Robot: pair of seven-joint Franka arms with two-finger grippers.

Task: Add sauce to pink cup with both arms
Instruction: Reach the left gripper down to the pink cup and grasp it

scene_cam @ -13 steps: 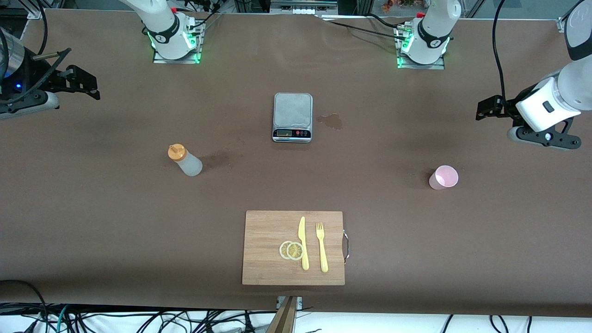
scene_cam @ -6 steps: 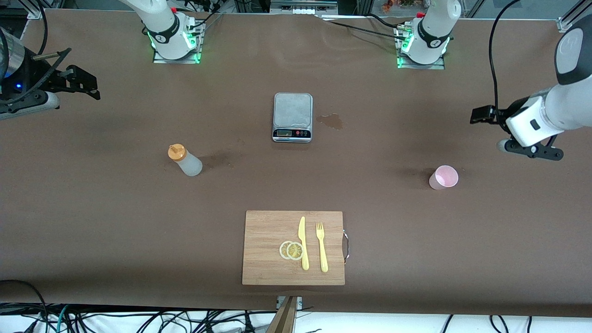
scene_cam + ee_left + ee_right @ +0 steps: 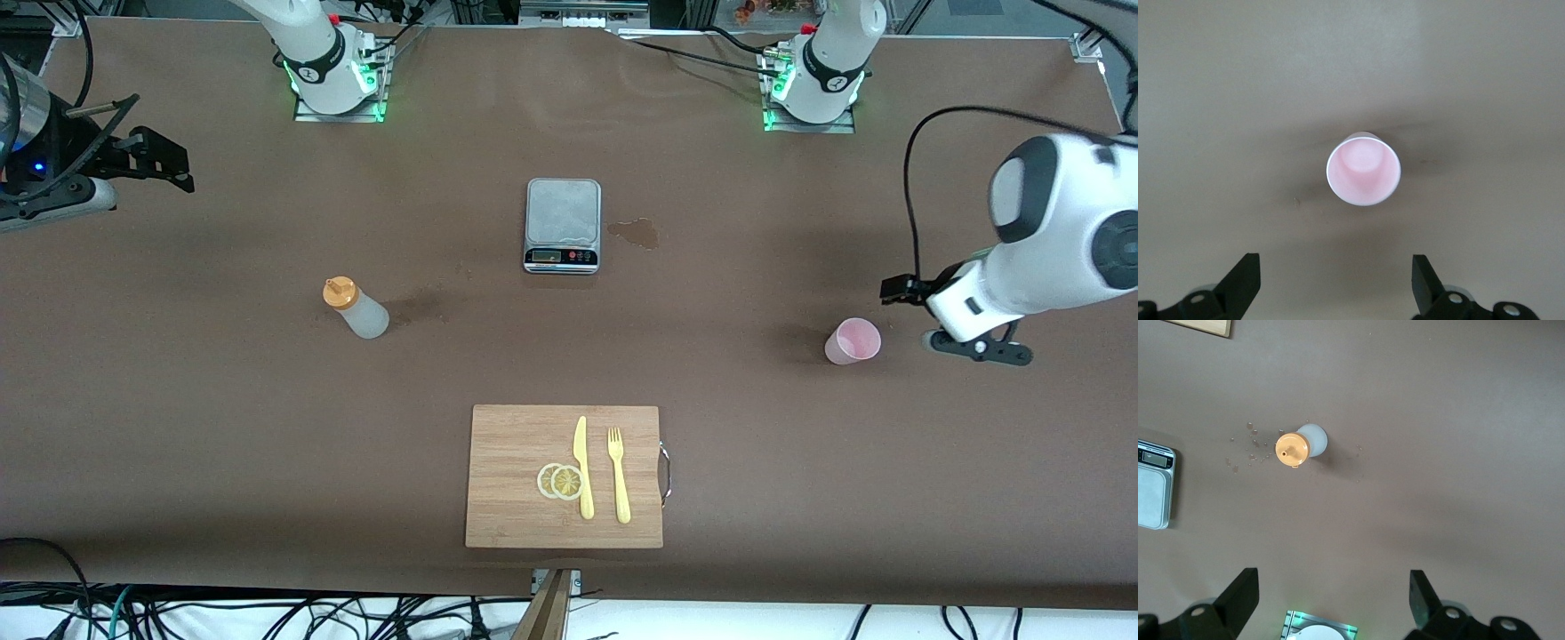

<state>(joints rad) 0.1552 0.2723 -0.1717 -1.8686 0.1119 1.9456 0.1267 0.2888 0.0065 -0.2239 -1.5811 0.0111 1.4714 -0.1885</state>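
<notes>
A: Pink cup (image 3: 853, 341)?
B: Upright, empty, toward the left arm's end; left gripper (image 3: 1336, 283) hovers just beside it, fingers spread, nothing held.
A: Sauce (image 3: 355, 308)?
B: Upright toward the right arm's end; right gripper (image 3: 1333, 599) high above, released.
A: Between them?
B: Scale (image 3: 562, 225); cutting board (image 3: 516, 444) with knife (image 3: 582, 466), fork (image 3: 618, 475), lemon slices (image 3: 560, 481).

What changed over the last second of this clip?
The left gripper, open and empty, came down toward the table and now hangs beside the pink cup. The right gripper waits open at its end of the table. The cup and sauce bottle stayed put.
</notes>
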